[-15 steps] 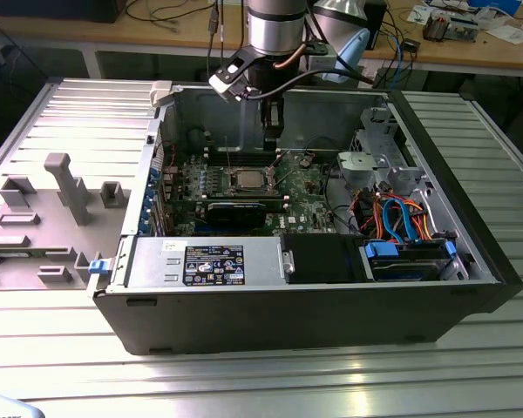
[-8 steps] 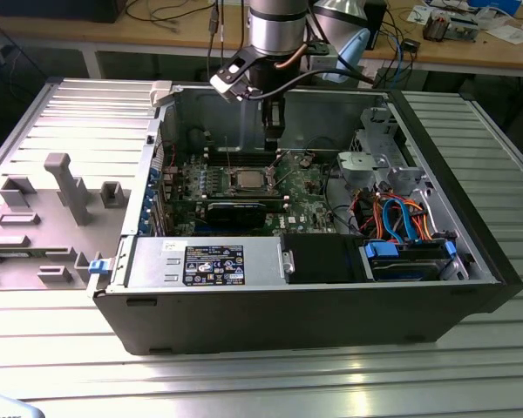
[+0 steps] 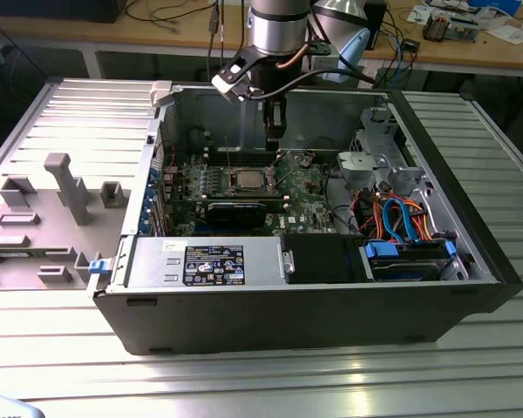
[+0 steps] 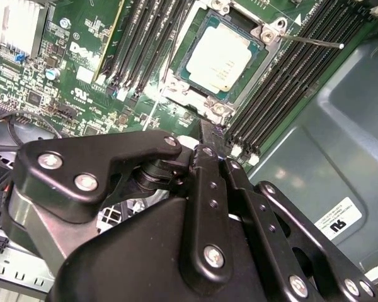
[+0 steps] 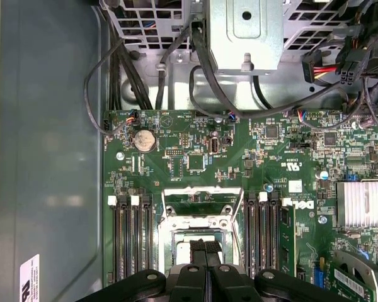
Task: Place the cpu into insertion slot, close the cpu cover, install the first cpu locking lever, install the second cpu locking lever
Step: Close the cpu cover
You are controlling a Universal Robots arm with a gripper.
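The cpu [image 4: 219,58] lies in the insertion slot [image 4: 176,85] on the green board, its silver top and a thin green edge showing. In the exterior view the cpu [image 3: 247,180] sits mid-board. The cpu cover [image 5: 199,196], a silver frame with a window, appears tilted up at the slot's far edge. A thin locking lever [image 4: 312,41] sticks out from one slot corner. My gripper [image 5: 206,246] hangs just above the slot, fingers pressed together with nothing between them. It also shows in the second wrist view [image 4: 208,151] and the exterior view [image 3: 276,131].
Long black memory slots [image 5: 129,236] flank the socket on both sides. The open computer case [image 3: 288,305] walls the board in, with a drive cage [image 5: 246,31], cables [image 3: 392,218] and a heatsink [image 5: 363,204] nearby. Grey fixtures [image 3: 61,187] stand at the exterior view's left.
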